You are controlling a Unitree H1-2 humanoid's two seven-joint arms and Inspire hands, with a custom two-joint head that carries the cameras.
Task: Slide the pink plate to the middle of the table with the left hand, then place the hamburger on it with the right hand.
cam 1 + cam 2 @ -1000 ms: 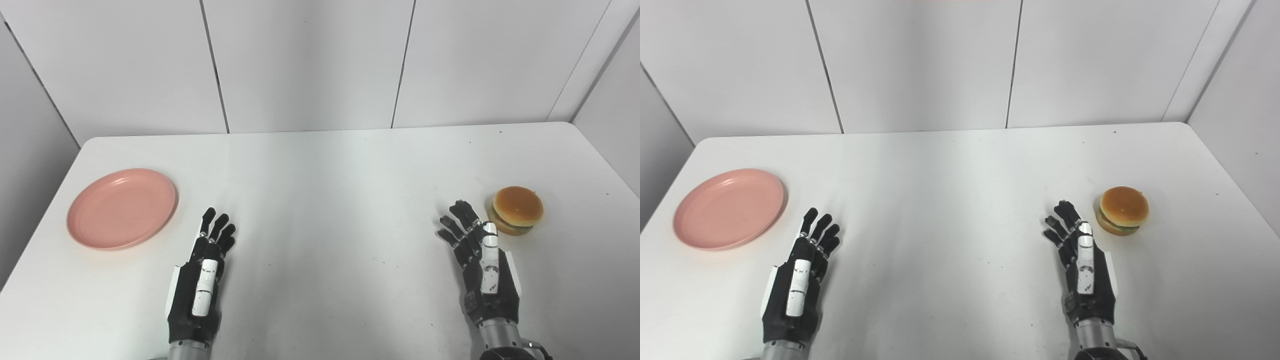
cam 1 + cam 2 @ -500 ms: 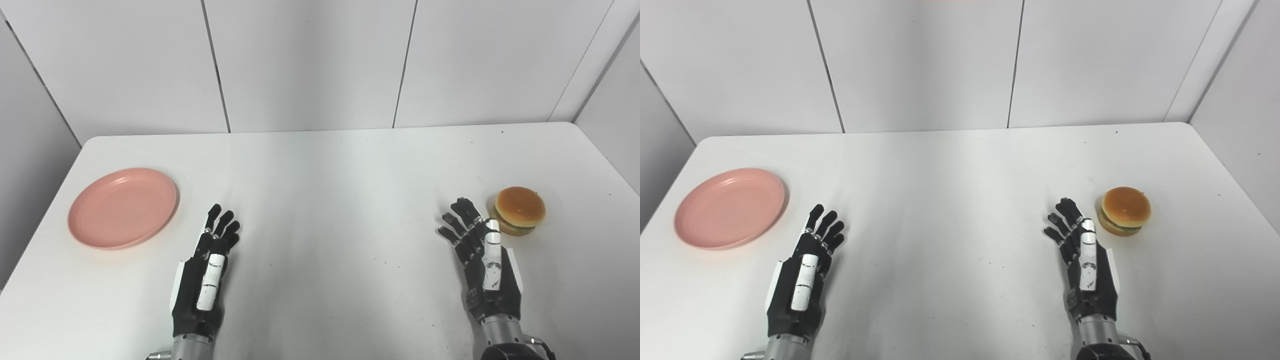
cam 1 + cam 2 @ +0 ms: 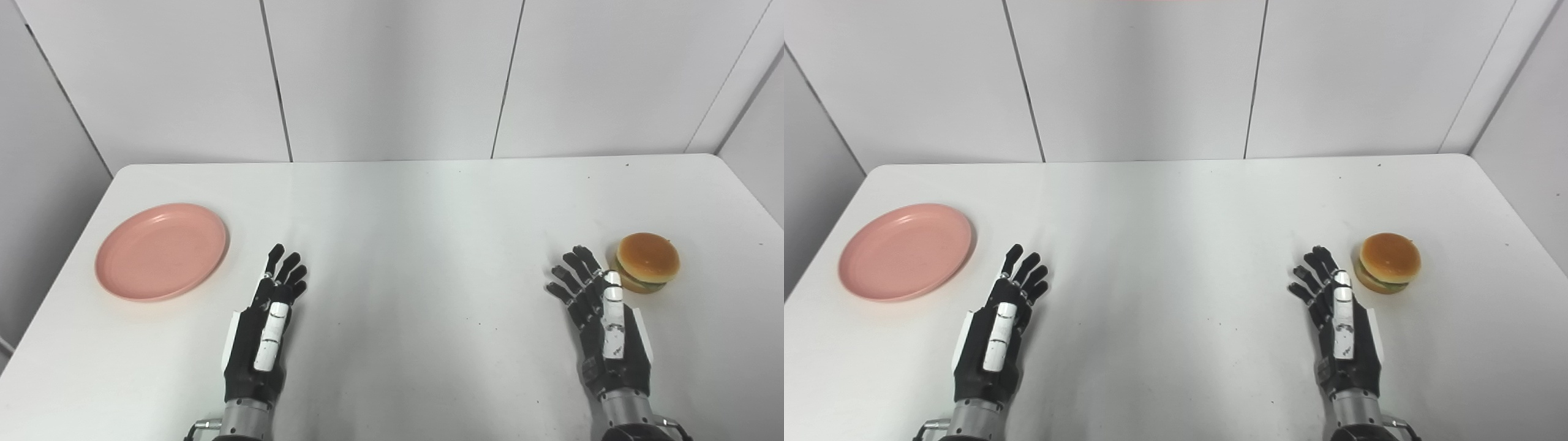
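A pink plate (image 3: 162, 251) lies empty on the white table's left side. A hamburger (image 3: 647, 261) sits on the table's right side. My left hand (image 3: 264, 329) is open, fingers pointing away, on the table to the right of the plate and a little nearer, apart from it. My right hand (image 3: 603, 324) is open just left of the hamburger and nearer to me, its fingertips close to the bun but not touching. Neither hand holds anything.
The white table (image 3: 416, 220) is rounded at its far corners and meets white wall panels (image 3: 392, 73) at the back. Grey side walls stand close to its left and right edges.
The whole picture has shifted a little to the right, so the camera has moved. Both hands stay open in much the same pose; plate and hamburger have not moved on the table.
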